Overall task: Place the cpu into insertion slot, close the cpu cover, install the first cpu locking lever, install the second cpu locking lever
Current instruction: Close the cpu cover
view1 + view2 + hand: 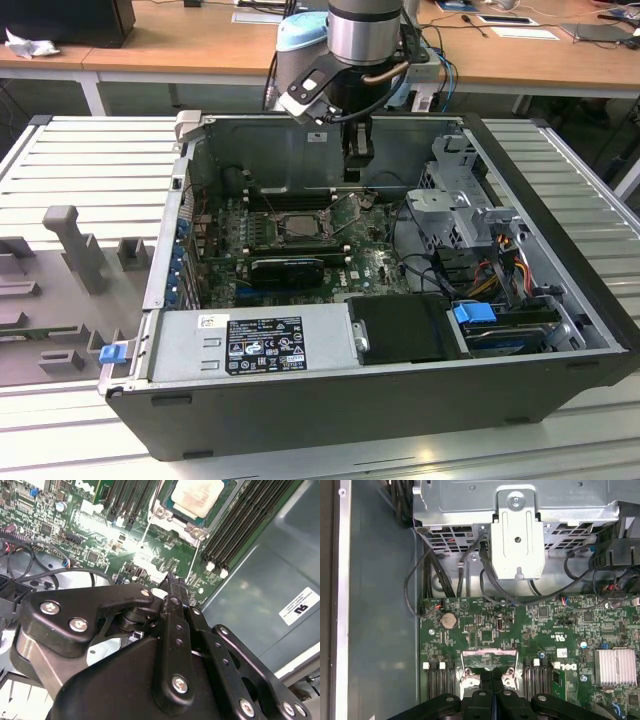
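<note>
Open computer case (560,330) lies on its side on a ribbed metal table (90,150), green motherboard (375,265) exposed. The arm comes down from above. The gripper (352,175) hangs inside the case over the board, just beside the insertion slot (300,226) on the exterior view's right, apart from it. Both wrist views show the gripper (172,580) (492,671) clenched, black fingers pressed flat together with nothing between them. In the second wrist view the cpu (197,497) sits in the slot, silvery face up, with the cpu cover (181,521) standing open. The two thin sides of the cover's frame run out from the slot toward the fingertips. Long black memory slots (240,525) flank the slot on both sides. The first wrist view looks along the board: coin battery (448,620) near its edge, finned heat sink (615,666) to one side, grey drive cage (517,535) beyond, dark cables looping under it. In the exterior view the power supply (260,345) lies along the near wall, with a blue clip (475,312) near it on the exterior view's right.
</note>
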{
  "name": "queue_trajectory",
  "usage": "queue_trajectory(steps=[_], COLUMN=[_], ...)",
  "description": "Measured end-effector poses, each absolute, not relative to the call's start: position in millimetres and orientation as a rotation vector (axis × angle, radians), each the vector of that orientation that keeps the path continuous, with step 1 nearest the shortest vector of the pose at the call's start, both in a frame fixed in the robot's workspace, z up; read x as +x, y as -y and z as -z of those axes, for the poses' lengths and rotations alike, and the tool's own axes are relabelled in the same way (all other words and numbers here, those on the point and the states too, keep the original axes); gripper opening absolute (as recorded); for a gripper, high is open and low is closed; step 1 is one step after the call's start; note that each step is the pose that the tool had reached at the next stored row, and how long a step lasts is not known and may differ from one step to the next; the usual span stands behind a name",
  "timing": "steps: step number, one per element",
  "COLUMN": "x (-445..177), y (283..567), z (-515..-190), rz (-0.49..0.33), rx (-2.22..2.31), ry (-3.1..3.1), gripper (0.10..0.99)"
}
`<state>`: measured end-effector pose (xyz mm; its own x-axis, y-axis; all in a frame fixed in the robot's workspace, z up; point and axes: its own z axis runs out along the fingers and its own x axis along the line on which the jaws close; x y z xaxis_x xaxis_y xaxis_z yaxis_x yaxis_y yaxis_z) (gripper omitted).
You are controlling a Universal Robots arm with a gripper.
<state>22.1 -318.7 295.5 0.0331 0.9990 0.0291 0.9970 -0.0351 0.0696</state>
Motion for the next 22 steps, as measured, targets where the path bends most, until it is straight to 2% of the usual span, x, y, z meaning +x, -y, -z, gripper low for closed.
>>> queue_trajectory(steps=[12,22], x=[41.7,65.0], y=[318.6,318.6], z=[-294.9,-282.0], rz=[-0.107,-0.104], rx=[2.237,2.238], ry=[-2.162,-2.163], gripper=[0.106,0.106])
